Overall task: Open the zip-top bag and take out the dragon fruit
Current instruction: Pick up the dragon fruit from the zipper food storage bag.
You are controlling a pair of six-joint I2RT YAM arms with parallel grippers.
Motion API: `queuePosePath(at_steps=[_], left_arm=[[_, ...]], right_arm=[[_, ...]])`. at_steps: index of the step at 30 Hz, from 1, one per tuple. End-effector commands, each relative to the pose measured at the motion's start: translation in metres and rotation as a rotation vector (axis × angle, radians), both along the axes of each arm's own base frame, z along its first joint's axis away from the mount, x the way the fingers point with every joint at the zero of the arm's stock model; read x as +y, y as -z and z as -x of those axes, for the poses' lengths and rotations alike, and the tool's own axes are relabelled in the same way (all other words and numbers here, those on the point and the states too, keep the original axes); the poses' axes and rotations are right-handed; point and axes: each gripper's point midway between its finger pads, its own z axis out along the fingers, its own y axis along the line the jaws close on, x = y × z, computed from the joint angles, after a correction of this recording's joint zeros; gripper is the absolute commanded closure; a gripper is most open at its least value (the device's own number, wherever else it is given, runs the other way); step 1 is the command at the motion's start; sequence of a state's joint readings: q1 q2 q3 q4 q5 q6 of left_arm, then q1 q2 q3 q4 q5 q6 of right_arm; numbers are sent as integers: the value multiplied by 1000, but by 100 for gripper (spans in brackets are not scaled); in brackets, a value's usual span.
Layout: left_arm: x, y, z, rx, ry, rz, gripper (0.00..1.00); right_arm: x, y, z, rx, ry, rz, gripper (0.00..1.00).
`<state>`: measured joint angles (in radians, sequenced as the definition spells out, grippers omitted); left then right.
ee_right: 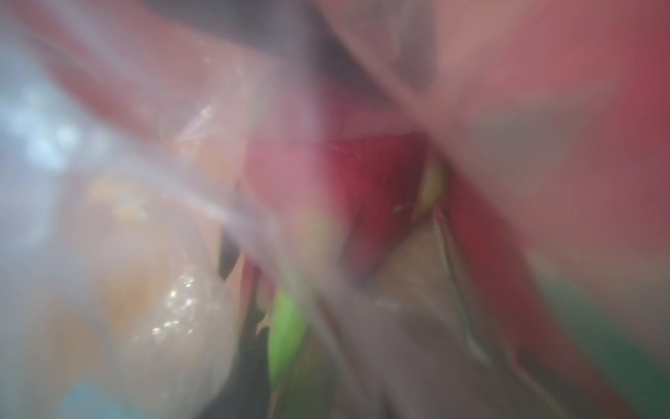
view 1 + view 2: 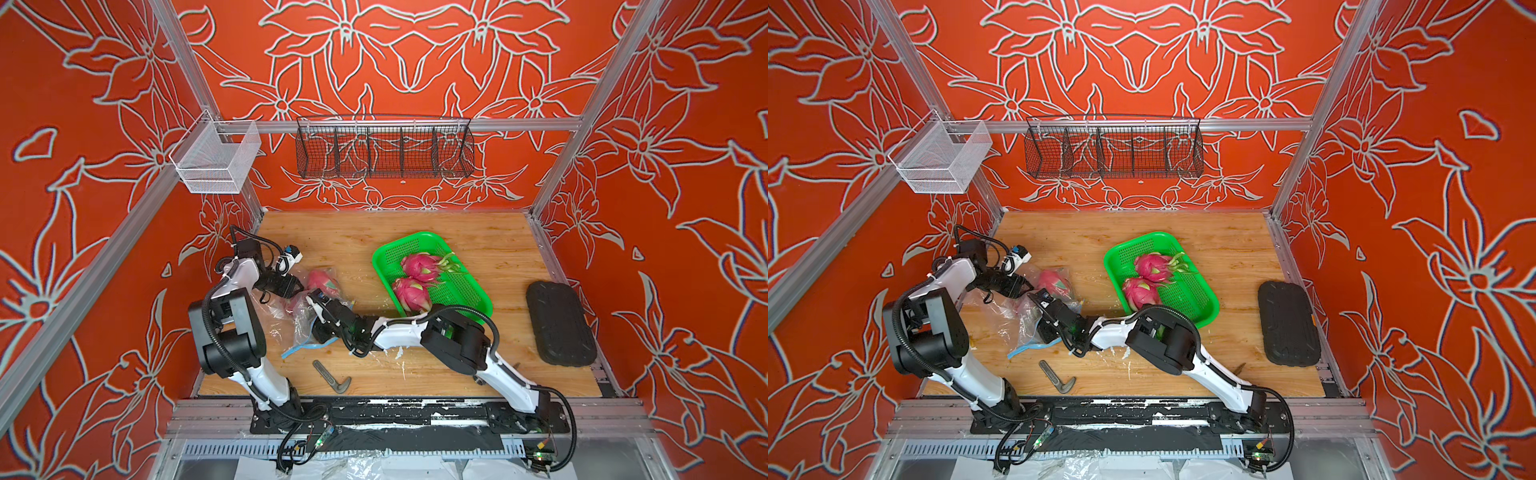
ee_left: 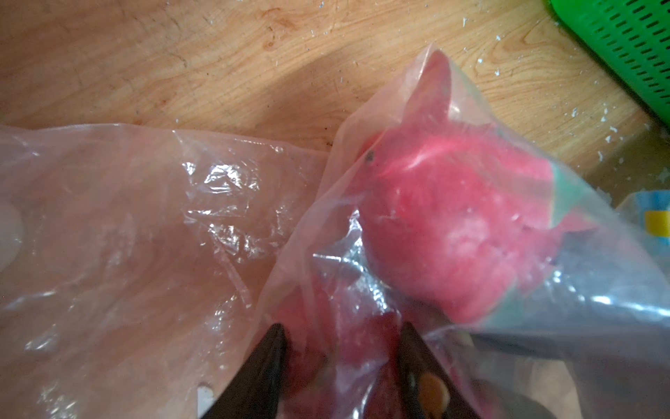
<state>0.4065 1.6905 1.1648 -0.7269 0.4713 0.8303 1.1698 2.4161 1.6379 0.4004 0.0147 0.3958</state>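
- Left wrist view: dragon fruit [image 3: 453, 225] sits inside the bag [image 3: 145, 235], right of centre; your left hand [image 3: 342, 337], lower centre, straddles film (gripping? cannot tell).
- Your right hand [image 2: 321, 302] is buried in plastic; state unreadable.
- Pulling blind could drag the bag along.

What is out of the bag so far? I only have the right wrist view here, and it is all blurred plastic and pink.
Observer: In a top view, two dragon fruits lie side by side in the green basket.
Operator: Any left inside?
Observer: One pink fruit shows through the clear bag on the table.
Operator: Is anything gripping it?
Observer: Cannot tell. In the left wrist view, the left gripper has its fingers apart, straddling bag plastic over a darker red shape.
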Motion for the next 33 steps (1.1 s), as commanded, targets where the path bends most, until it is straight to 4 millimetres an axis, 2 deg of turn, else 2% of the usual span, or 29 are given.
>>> queuePosePath(at_steps=[1, 4, 9, 11, 13, 17, 19, 22, 26, 30, 33], left_arm=[[-7, 27, 49, 206, 19, 2, 49], [-2, 13, 46, 181, 18, -14, 47], [7, -36, 43, 95, 10, 36, 39], [12, -46, 45, 81, 9, 26, 36], [14, -50, 55, 87, 29, 8, 32], [10, -51, 85, 94, 87, -11, 27], [3, -49, 101, 95, 129, -12, 25], [-11, -40, 114, 84, 178, 15, 25], [-19, -28, 113, 50, 202, 40, 23], [-21, -14, 98, 15, 209, 47, 23], [-20, 2, 84, 31, 193, 24, 31]], right_arm=[[-1, 20, 1, 43, -9, 16, 74], [-13, 5, 1, 23, -1, -39, 100], [-34, -23, 8, -26, -3, -65, 100], [-42, -27, 9, -31, 5, -59, 100], [-49, -29, 10, -34, 15, -49, 100], [-60, -25, 4, -26, 58, -28, 100], [-65, -27, 0, -13, 84, -44, 100], [-65, -36, 1, -19, 82, -72, 100], [-69, -48, 3, -28, 77, -85, 100], [-74, -66, 7, -50, 63, -117, 100], [-78, -76, 10, -65, 51, -128, 100]])
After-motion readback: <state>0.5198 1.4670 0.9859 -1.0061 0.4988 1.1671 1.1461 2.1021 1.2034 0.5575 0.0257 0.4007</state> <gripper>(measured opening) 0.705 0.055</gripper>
